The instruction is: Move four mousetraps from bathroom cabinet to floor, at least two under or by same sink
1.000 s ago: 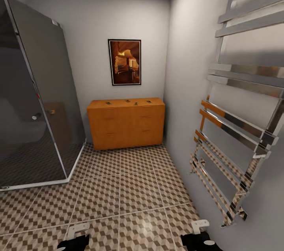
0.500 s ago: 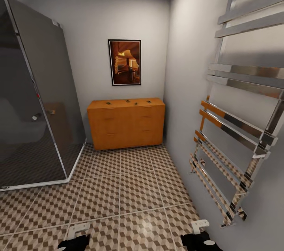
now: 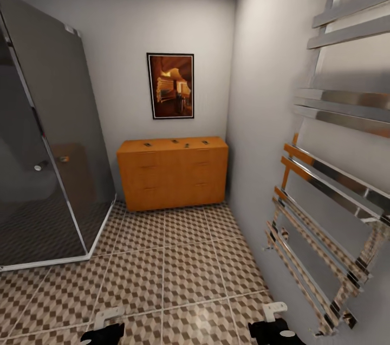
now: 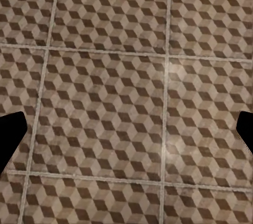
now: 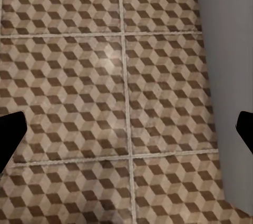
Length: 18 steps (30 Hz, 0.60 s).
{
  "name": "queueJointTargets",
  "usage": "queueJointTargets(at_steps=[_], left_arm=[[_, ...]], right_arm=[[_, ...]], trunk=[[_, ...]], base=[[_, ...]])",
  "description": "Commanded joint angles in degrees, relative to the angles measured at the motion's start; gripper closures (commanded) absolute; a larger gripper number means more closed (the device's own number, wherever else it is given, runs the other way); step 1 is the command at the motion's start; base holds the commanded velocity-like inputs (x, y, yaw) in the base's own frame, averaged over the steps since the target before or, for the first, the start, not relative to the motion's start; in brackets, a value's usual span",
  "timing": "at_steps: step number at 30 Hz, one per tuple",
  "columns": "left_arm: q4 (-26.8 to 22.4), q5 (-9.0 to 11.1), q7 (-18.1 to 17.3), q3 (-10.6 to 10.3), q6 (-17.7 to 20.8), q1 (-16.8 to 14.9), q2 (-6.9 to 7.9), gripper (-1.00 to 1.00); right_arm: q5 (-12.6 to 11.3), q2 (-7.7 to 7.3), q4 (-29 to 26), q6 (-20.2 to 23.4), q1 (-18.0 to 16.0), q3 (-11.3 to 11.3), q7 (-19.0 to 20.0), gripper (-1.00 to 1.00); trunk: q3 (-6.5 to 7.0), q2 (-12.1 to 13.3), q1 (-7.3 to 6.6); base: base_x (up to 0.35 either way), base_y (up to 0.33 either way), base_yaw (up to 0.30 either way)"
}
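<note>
Bathroom floor [image 3: 162, 264] of cube-patterned tiles, running from the near edge of the head view to the far wall. Tall dark-glass shower enclosure [image 3: 49, 134] on the left, chrome towel rail [image 3: 330, 182] mounted on the right wall. Wide orange-brown cabinet [image 3: 172, 174] set against the far wall, filling the far right corner of the floor, with a framed picture [image 3: 171, 85] hung above it.

On the cabinet's flat top, four small dark specks in a row near the back edge: the mousetraps [image 3: 175, 142], too small for any detail, apparently all four in place. No sink in sight from here.

Left hand [image 3: 103, 331] and right hand [image 3: 273, 326] low at the near edge of the head view, well apart from the cabinet. In the left wrist view, dark fingertips [image 4: 10, 134] spread wide to either side with bare tile between, so splayed and empty; same in the right wrist view, fingertips [image 5: 10, 132] wide apart over tile beside the grey wall [image 5: 229, 76].

Judged from this: task barely begun. Nothing picked up, nothing yet on the floor. Left to do: approach to the cabinet, four pickups, carrying to the sink, at least two set under or right beside it.
</note>
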Motion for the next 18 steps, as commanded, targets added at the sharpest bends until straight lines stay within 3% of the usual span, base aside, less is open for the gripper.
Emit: queueJointTargets(at_steps=[1,18], left_arm=[[-0.1,0.2,0.1,0.1,0.1,0.0,-0.01,-1.0],[-0.1,0.1,0.3,0.1,0.0,0.0,0.04,-1.0]], right_arm=[[0.6,-0.01,0.0,-0.1,-0.1,0.0,0.0,-1.0],[0.6,-0.01,0.0,-0.1,-0.1,0.0,0.0,-1.0]], trunk=[[-0.1,-0.1,0.05],[-0.1,-0.1,0.05]], base=[[0.305,0.112,0.0],[0.317,0.04,0.0]])
